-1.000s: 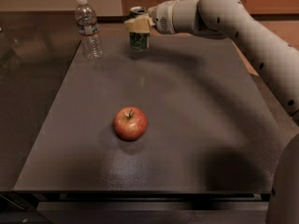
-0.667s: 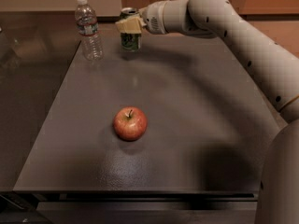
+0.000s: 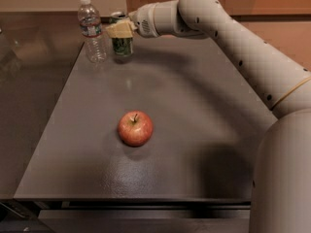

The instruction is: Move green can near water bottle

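The green can is at the back left of the dark table, upright. It is dark green with pale markings and a silver top. My gripper is opening on the green can, its pale fingers around the can's upper part. The water bottle, clear and ribbed with a white cap and a blue-green label band, stands just left of the can with a small gap between them. My arm reaches in from the right.
A red apple sits in the middle of the grey table. The table's left edge runs beside a darker surface. A wall stands behind the bottle.
My gripper has carried the green can leftward along the back of the table, closing the gap to the water bottle. The apple and bottle have not moved.
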Controlling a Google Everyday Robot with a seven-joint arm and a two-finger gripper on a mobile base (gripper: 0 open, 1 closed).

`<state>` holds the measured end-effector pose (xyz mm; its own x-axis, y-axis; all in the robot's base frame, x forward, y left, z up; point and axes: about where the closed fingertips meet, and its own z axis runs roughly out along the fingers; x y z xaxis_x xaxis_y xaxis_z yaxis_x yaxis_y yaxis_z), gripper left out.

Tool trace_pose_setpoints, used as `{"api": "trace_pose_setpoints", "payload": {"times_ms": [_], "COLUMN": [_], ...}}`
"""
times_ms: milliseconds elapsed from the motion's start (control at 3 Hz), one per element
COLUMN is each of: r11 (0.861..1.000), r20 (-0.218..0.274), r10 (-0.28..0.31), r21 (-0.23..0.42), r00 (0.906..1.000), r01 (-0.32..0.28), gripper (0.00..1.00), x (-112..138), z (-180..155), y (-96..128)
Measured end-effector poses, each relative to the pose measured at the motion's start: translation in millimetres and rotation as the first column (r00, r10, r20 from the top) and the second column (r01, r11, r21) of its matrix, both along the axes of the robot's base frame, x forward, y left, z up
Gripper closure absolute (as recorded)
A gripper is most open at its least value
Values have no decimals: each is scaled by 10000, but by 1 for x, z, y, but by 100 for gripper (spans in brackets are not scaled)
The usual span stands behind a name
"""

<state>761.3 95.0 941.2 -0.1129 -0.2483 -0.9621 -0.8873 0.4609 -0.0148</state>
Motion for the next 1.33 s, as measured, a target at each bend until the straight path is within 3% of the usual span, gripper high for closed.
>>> {"api": "trace_pose_setpoints", "payload": {"times_ms": [1000, 1333], "r11": [9987, 9985], "r20": [-28, -45], "r10": [514, 551], "r21": [26, 28], "r00": [9987, 9985], "r01": [-514, -550], "gripper": [12, 0], "x": [7, 6], "z": [-32, -33], "y": [10, 13]}}
